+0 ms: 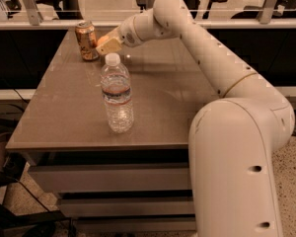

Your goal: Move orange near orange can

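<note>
**Position.** Your gripper [108, 44] hangs low over the far left part of the table [177, 102]. It is just right of the orange can [86, 41], close to it but not touching. The gripper is clamped on the fruit.

**Task object.** The orange [104, 35] lies nowhere on the open tabletop. Its only trace is a warm orange patch at the gripper's upper left edge, on the side facing the can. By judgement, the fruit is carried there. The gripper hides its outline and skin, so nothing more can be reported on how it looks.

**Surroundings.** The orange can stands upright near the back edge, with an orange-and-gold body and a silver rim. A clear water bottle [117, 95] with a white cap stands upright nearer the camera. Its cap appears directly below the gripper in this view.

**Step in hand (judged): setting the fruit down beside the can.**
- Lower until the fruit bears on the table before you let go, because a round fruit is likely to roll if dropped.
- Place it to the can's right with a small gap, and do not nudge the can.
- Withdraw upward and back along the arm [212, 58], keeping off the bottle cap.
</note>
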